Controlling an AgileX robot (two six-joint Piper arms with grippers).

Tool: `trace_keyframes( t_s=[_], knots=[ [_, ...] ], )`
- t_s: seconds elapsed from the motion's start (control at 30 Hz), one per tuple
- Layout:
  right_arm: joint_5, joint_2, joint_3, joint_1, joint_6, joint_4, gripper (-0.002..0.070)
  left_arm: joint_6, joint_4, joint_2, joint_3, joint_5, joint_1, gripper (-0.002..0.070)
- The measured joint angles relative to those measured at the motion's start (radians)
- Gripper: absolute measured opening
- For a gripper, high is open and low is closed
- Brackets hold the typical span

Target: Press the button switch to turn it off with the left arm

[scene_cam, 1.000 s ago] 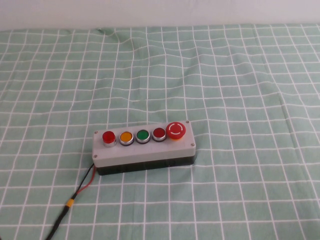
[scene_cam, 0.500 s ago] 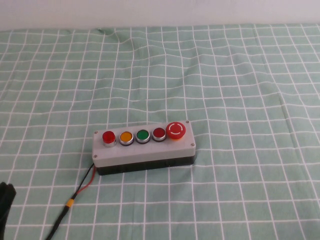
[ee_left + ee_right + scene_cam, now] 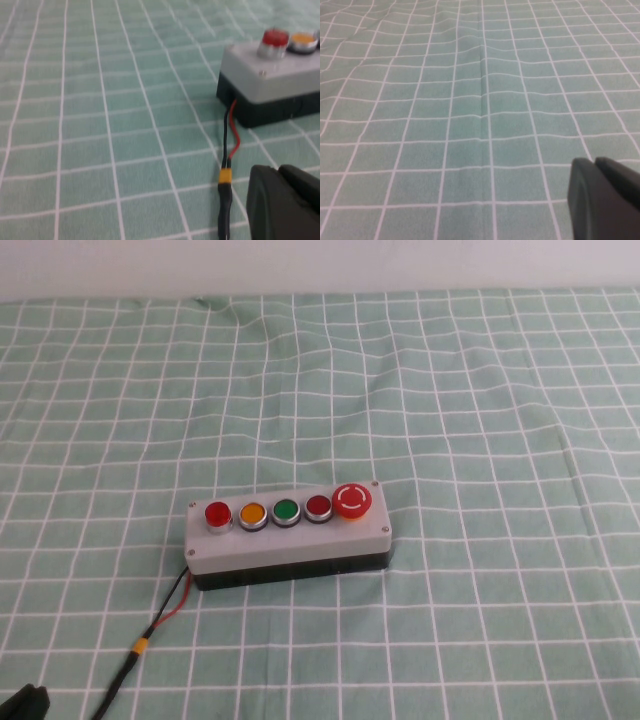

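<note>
Round glossy red btn switch [image 3: 217, 513], L gripper [image 3: 282, 205] nearby, R gripper [image 3: 602, 197] apart.

Both the left claw [image 3: 285, 205] and right claw [image 3: 605, 200] are cropped, grip unreadable.

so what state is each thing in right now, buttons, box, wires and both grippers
button switch: unpressed, nothing touching it
amber button: untouched
green button: untouched
dark red button: untouched
mushroom button: untouched
grey box: flat on the checked cloth
wires: plugged into the box's left end
left gripper: short of the box, apart from it
right gripper: over bare cloth
</note>
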Motion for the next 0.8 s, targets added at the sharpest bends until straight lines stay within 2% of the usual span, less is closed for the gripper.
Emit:
trace_keyframes(
  t_s=[0.8],
  knots=[
    [0.0,0.0,0.0,0.0,0.0,0.0,-0.0017,0.005,-0.006,0.0,0.0,0.031,0.0,-0.0002]
  ],
)
